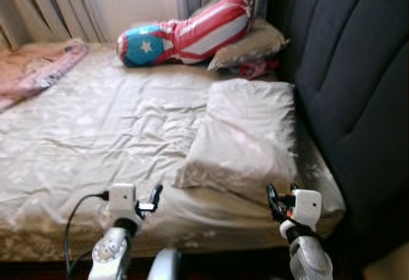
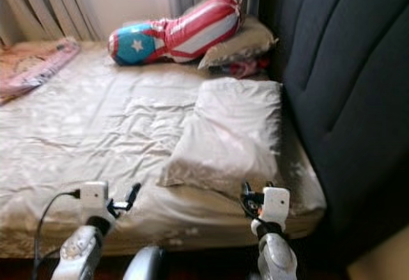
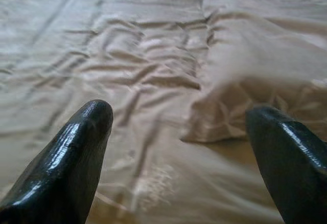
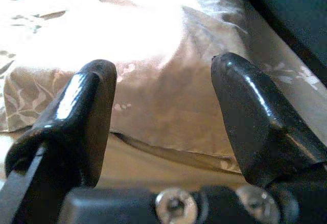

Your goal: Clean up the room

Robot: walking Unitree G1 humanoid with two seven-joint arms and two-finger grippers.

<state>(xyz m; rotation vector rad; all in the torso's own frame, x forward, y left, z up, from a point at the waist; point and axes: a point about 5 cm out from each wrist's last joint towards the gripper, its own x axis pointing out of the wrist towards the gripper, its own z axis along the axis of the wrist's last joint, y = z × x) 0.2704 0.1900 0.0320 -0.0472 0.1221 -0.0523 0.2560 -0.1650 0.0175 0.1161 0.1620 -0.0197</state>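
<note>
Bedding in pale beige covers the bed point(image 1: 96, 133), its sheet creased and faintly printed with a leaf pattern. A large pillow point(image 1: 246, 136) in the same fabric lies flat just ahead of the right gripper point(image 1: 276, 202), its near edge close beyond the fingertips, and ahead and to the right of the left gripper point(image 1: 151, 202). The pillow's long side runs along the dark padded headboard point(image 1: 358, 82), which stands to the right of the right gripper.

Well beyond both grippers, at the far end of the bed, lies an elongated inflatable toy point(image 1: 185, 34) in red and white stripes, with a blue end bearing a white star. It leans on a smaller tan pillow point(image 1: 252, 45), which has something red and crumpled beneath it. Far ahead and to the left of the left gripper, a pink patterned blanket point(image 1: 38, 69) is bunched at the bed's edge, with grey curtains point(image 1: 57, 5) hanging behind it.

The left gripper hovers over the near edge of the bed with its two black fingers point(image 3: 71, 157) spread wide and nothing between them. The right gripper hovers at the near right corner, its fingers point(image 4: 76, 116) likewise wide apart and holding nothing, pointing at the pillow's near edge. A black cable point(image 1: 73, 219) loops from the left wrist. No writing can be read on anything.
</note>
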